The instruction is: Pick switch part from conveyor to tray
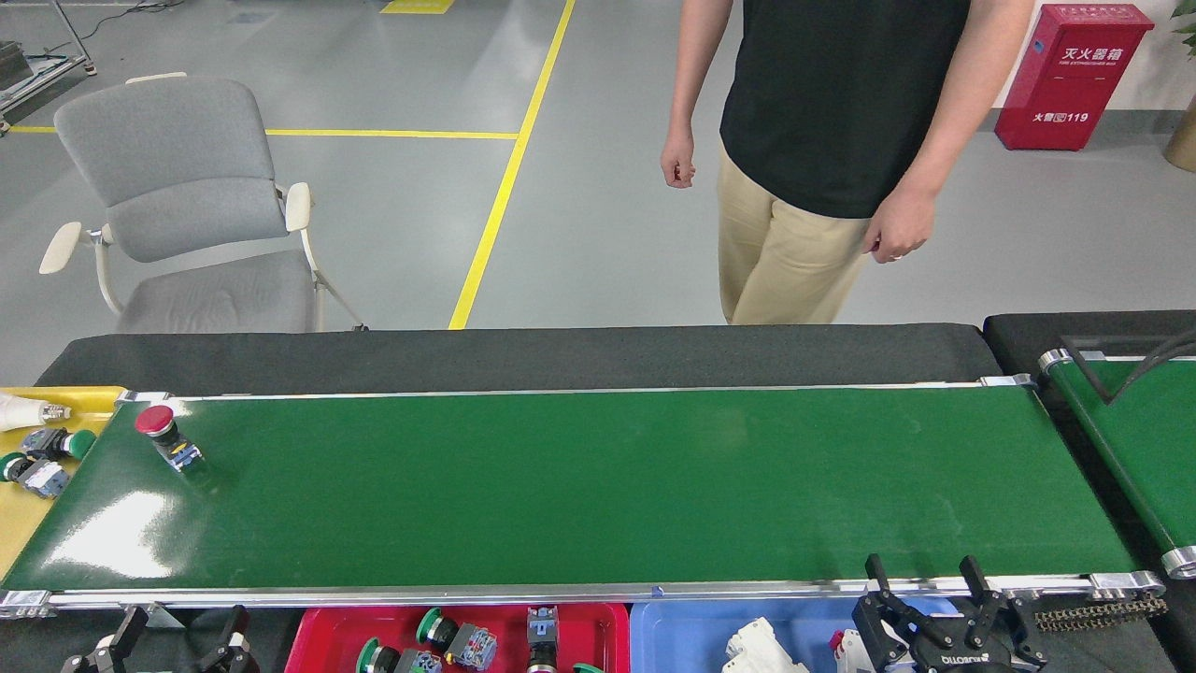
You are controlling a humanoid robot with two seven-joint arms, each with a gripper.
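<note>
Head view: red-capped switch part (166, 437) lying tilted near far-left end of conveyor (598, 486).
Belt clear rightward of it to the right roller. Left tool (173, 640) and right tool (944, 598) below near rail, both spread open, holding nothing. Red tray (308, 636), blue tray (673, 636) beneath near edge; yellow tray (19, 523) off left end.

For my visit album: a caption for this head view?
One red-capped switch part rides the green conveyor while both grippers wait open.
</note>
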